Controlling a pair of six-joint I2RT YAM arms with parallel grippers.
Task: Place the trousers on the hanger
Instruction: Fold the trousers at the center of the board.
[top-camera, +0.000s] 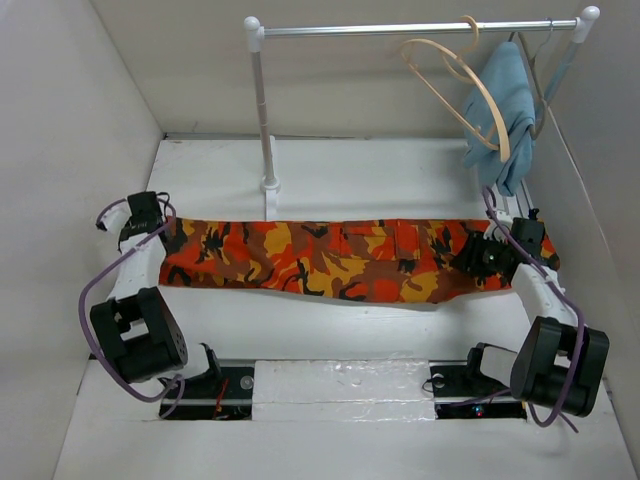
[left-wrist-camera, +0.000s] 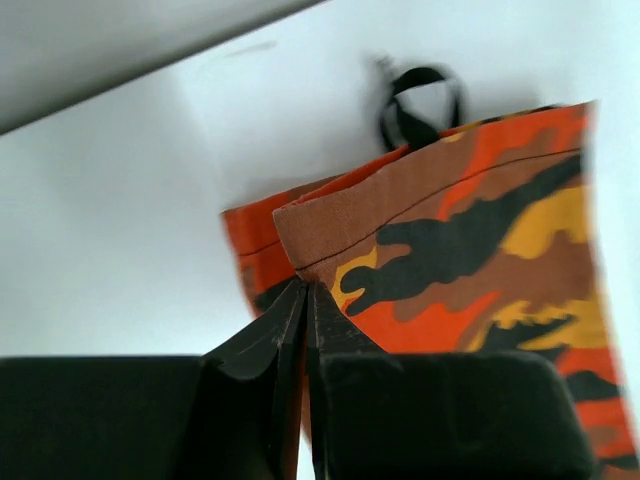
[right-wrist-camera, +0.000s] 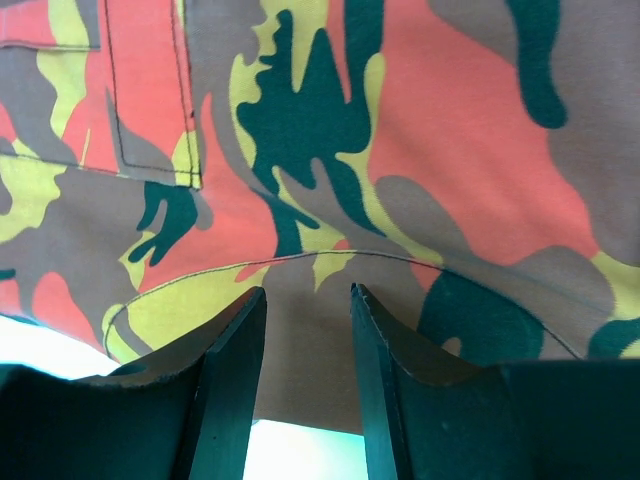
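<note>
The camouflage trousers (top-camera: 340, 260) lie stretched left to right across the white table. My left gripper (top-camera: 165, 232) is shut on the trousers' left end; in the left wrist view its jaws (left-wrist-camera: 305, 290) pinch the brown hem of the cloth (left-wrist-camera: 480, 250), and a black cord loop (left-wrist-camera: 420, 100) shows beyond it. My right gripper (top-camera: 480, 255) is at the right end. In the right wrist view it (right-wrist-camera: 307, 292) is open, its jaws apart over the trousers' edge (right-wrist-camera: 400, 150). The tan wooden hanger (top-camera: 470, 95) hangs on the rail at the back right, apart from both grippers.
A white clothes rail (top-camera: 400, 29) on a post (top-camera: 263, 120) stands at the back. A light-blue cloth (top-camera: 505, 100) on a thin hanger hangs right beside the wooden hanger. White walls close in on the left, back and right.
</note>
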